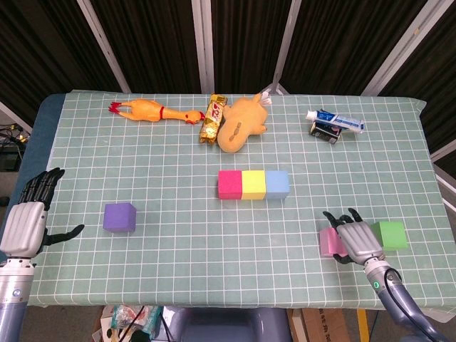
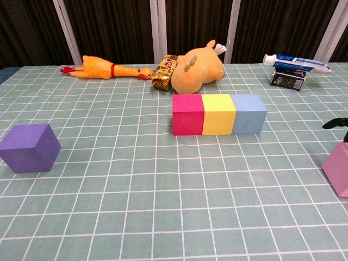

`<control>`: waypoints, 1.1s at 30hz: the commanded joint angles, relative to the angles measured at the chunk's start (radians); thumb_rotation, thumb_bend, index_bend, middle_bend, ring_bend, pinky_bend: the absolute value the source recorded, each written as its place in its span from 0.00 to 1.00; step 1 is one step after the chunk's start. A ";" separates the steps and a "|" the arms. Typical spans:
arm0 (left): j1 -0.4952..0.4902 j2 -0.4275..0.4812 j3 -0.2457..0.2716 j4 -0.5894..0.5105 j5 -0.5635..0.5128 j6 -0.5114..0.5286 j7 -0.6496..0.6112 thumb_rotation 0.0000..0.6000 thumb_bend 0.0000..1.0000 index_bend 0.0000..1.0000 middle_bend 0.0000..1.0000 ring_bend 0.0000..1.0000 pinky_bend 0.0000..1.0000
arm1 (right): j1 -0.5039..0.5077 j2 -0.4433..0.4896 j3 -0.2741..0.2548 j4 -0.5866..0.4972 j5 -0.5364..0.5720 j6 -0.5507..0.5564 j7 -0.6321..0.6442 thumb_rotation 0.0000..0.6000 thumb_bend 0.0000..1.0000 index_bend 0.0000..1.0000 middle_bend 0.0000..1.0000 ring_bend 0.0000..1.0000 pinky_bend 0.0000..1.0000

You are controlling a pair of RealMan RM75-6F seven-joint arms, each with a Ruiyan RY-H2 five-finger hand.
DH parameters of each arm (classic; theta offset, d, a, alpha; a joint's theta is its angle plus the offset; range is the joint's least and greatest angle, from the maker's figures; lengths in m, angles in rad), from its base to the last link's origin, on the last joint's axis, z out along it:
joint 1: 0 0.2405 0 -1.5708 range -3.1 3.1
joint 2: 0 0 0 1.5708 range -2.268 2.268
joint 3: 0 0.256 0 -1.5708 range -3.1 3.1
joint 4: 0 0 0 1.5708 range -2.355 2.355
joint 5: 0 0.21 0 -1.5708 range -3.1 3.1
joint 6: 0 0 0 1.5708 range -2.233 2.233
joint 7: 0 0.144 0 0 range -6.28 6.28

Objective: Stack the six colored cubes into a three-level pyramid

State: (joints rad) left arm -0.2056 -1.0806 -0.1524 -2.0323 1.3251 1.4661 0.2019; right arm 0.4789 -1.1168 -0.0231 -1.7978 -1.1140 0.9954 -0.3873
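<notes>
A magenta cube, a yellow cube and a light blue cube stand touching in a row mid-table. To the front left, a purple cube sits alone. My right hand lies over the right part of a pink cube at the front right, fingers spread past its far side and thumb at its near side. A green cube sits just right of that hand. The chest view shows the pink cube at its right edge with a dark fingertip above it. My left hand hovers open off the table's left edge.
Along the back lie a rubber chicken, a snack bar, an orange plush toy, and a toothpaste tube on a small box. The table's front edge is close to both hands.
</notes>
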 commanded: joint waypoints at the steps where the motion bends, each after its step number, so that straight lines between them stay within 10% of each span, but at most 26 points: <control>1: 0.000 0.000 0.001 -0.001 0.000 -0.002 -0.001 1.00 0.10 0.00 0.03 0.00 0.03 | 0.016 0.010 0.020 -0.021 0.011 -0.004 -0.009 1.00 0.27 0.00 0.40 0.20 0.00; 17: -0.003 0.010 -0.009 -0.002 -0.020 -0.011 -0.022 1.00 0.10 0.00 0.03 0.00 0.03 | 0.295 0.111 0.260 -0.148 0.325 -0.076 -0.184 1.00 0.27 0.00 0.41 0.20 0.00; 33: -0.011 0.016 -0.017 0.001 -0.055 -0.034 -0.041 1.00 0.10 0.00 0.03 0.00 0.03 | 0.650 -0.007 0.272 -0.111 0.783 -0.079 -0.434 1.00 0.27 0.00 0.41 0.20 0.00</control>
State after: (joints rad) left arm -0.2167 -1.0654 -0.1696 -2.0308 1.2704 1.4322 0.1610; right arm 1.0747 -1.0834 0.2539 -1.9291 -0.4012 0.9037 -0.7728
